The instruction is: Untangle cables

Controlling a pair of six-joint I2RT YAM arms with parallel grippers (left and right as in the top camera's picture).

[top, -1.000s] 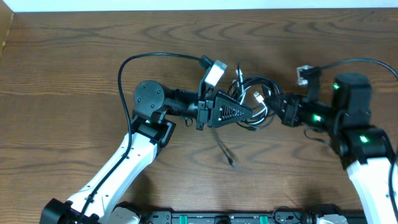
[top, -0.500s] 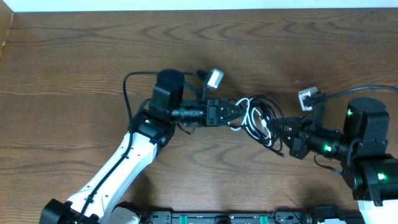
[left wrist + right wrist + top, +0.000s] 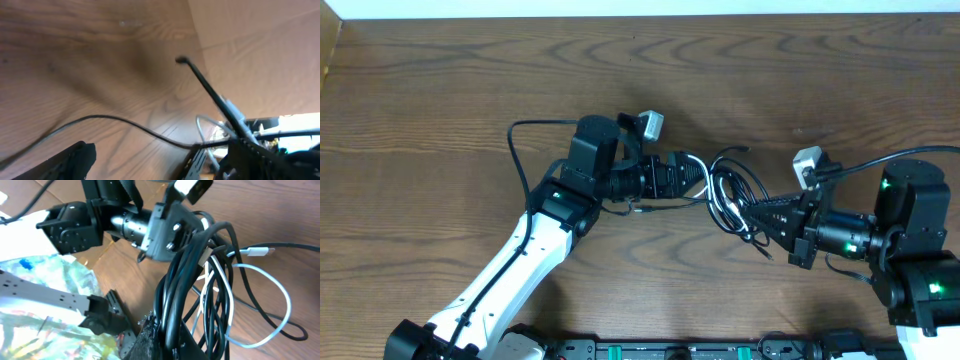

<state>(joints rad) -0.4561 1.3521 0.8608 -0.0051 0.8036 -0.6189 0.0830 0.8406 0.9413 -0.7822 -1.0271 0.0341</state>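
Note:
The cables (image 3: 728,190) form a tangled bunch of black loops with a white cord through them, right of the table's middle. My right gripper (image 3: 753,211) is shut on the black loops (image 3: 176,315) from the right. The white cable (image 3: 252,305) curls out beside them, its plug (image 3: 260,251) hanging in the air. My left gripper (image 3: 698,176) is at the bunch's left edge, its fingers (image 3: 75,160) spread wide and open. A thin black cable (image 3: 107,118) runs across the gap between them, and another black cable end (image 3: 182,60) sticks up beyond.
The wooden table (image 3: 440,90) stretches around both arms. The left arm's own thick black wire (image 3: 515,150) loops out to the left of its wrist. A black rail (image 3: 680,350) runs along the front edge.
My left gripper has opened and let go of the cable it held. The right gripper has drawn the bunch toward the front edge, and the left arm turned to follow.

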